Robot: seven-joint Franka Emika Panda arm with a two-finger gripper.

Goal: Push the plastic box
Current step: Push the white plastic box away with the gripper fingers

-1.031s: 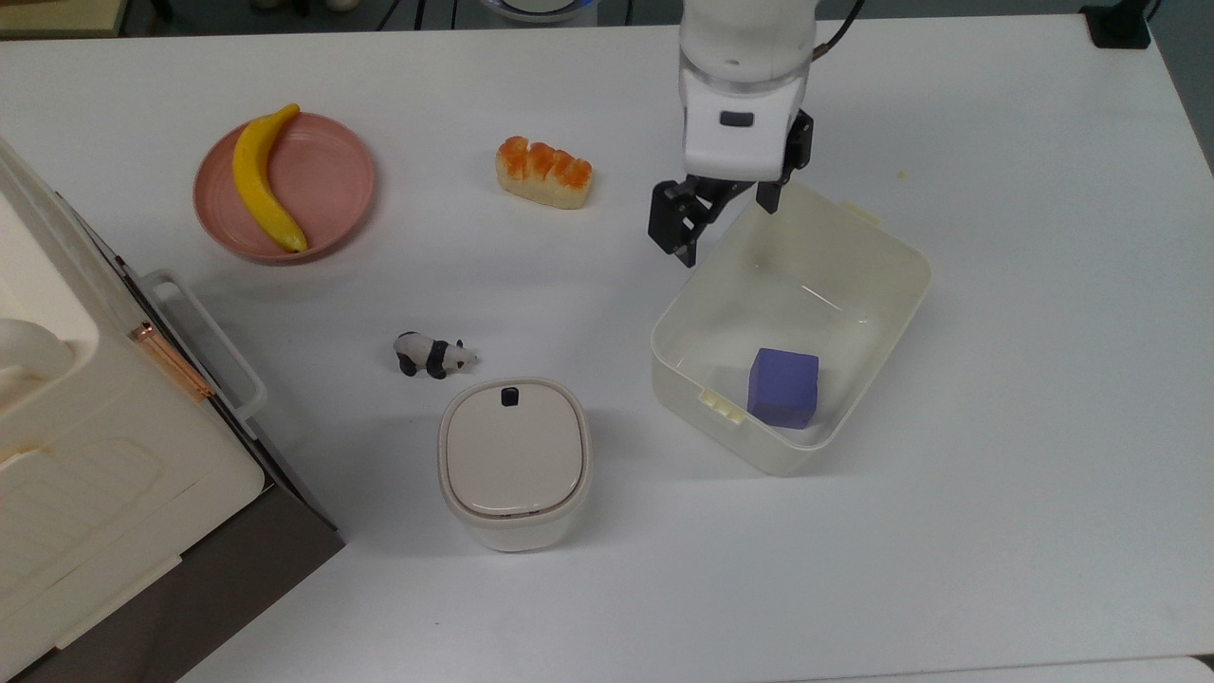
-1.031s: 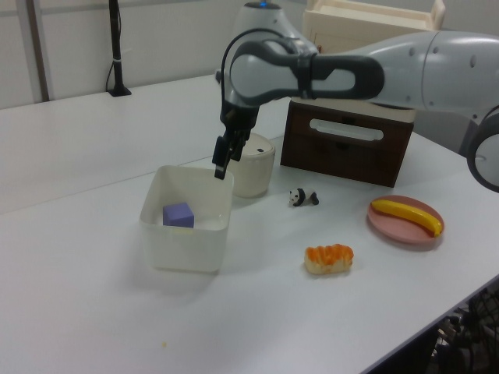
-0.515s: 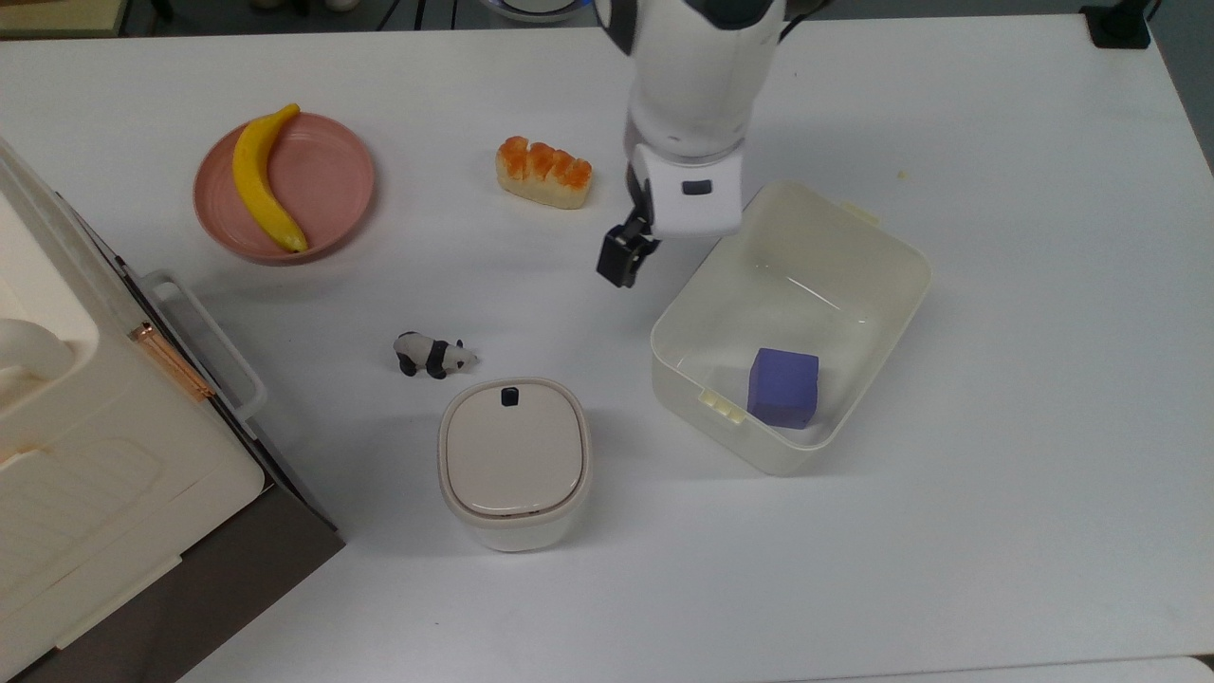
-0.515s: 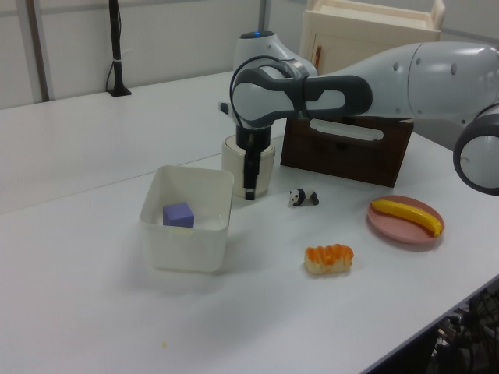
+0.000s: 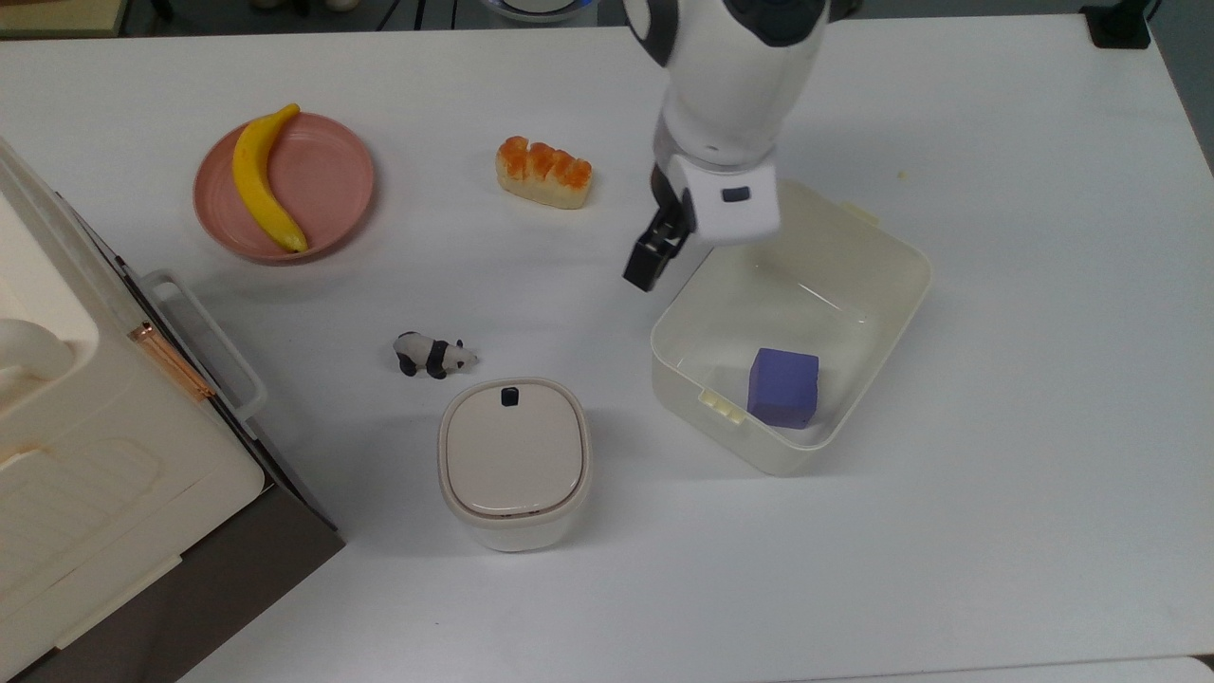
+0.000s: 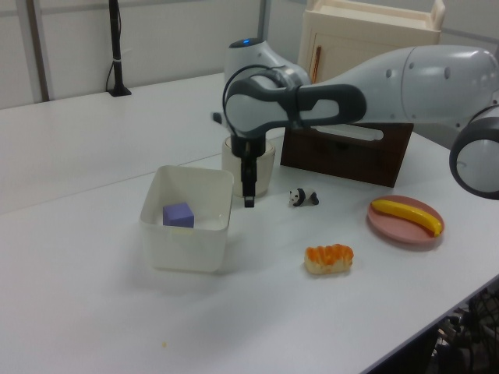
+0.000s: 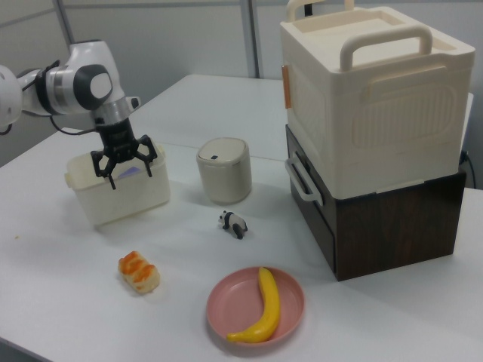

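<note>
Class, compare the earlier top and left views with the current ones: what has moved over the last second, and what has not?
The pincer left its spot over the plastic box rim, swung out toward the top view's left, then eased back beside the box's outer wall, lower in the left view. It grasped nothing; its fingers are spread in the right view. The box, purple cube, canister, panda, bread and banana stayed put.

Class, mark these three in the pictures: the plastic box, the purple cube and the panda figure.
plastic box [image 5: 901, 249], top view, far rim.
purple cube [image 5: 783, 387], top view, top face.
panda figure [image 7: 233, 223], right view, body.
</note>
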